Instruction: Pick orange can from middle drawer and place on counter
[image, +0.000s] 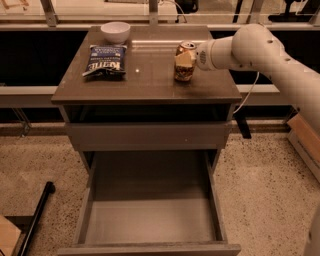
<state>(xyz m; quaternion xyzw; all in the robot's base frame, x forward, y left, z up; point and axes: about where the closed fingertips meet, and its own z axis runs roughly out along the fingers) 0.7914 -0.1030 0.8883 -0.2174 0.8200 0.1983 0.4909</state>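
The orange can (183, 70) is upright at the right side of the counter (145, 82), its base at or just above the surface. My gripper (186, 59) reaches in from the right on the white arm (260, 47) and is opening around the can, with one pale finger (185, 60) across the can's upper front. The middle drawer (150, 220) is pulled wide open below the cabinet front, and its grey floor is bare.
A blue chip bag (106, 60) and a white bowl (115, 31) sit on the counter's left and back left. The shallower drawer front (150, 136) is above the open drawer. A black pole (35, 215) lies on the floor at left, and a cardboard box (305, 140) is at right.
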